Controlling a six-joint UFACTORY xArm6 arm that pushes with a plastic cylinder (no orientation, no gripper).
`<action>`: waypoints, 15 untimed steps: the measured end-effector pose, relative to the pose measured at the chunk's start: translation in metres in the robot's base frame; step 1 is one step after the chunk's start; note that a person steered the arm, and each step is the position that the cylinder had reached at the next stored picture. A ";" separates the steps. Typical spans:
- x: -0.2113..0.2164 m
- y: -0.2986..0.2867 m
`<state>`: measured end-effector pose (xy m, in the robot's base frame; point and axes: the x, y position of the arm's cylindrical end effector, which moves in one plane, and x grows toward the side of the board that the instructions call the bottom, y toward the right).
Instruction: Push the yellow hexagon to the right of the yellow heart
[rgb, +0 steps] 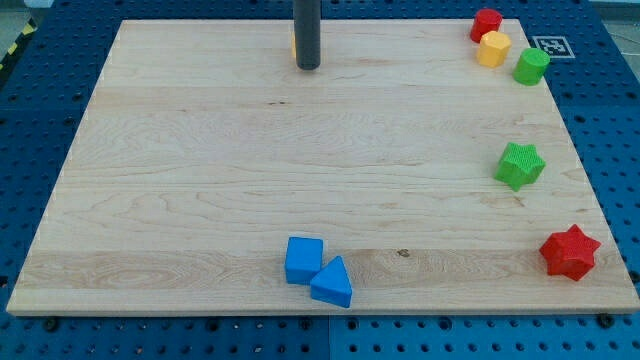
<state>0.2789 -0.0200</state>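
Note:
The yellow hexagon (493, 48) sits near the view's top right corner of the wooden board (200, 200), touching a red block (487, 23) above it. My tip (308, 67) rests on the board at the view's top centre, far to the left of the hexagon. A thin yellow sliver (294, 45) shows at the rod's left edge; it seems to be the yellow heart, almost wholly hidden behind the rod.
A green cylinder (532, 66) stands just right of and below the hexagon. A green star (520, 165) and a red star (570, 252) lie along the right edge. A blue cube (304, 259) and a blue triangle (333, 283) touch at the bottom centre.

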 end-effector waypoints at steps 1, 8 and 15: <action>-0.017 0.000; 0.074 0.365; -0.037 0.233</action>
<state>0.2416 0.2130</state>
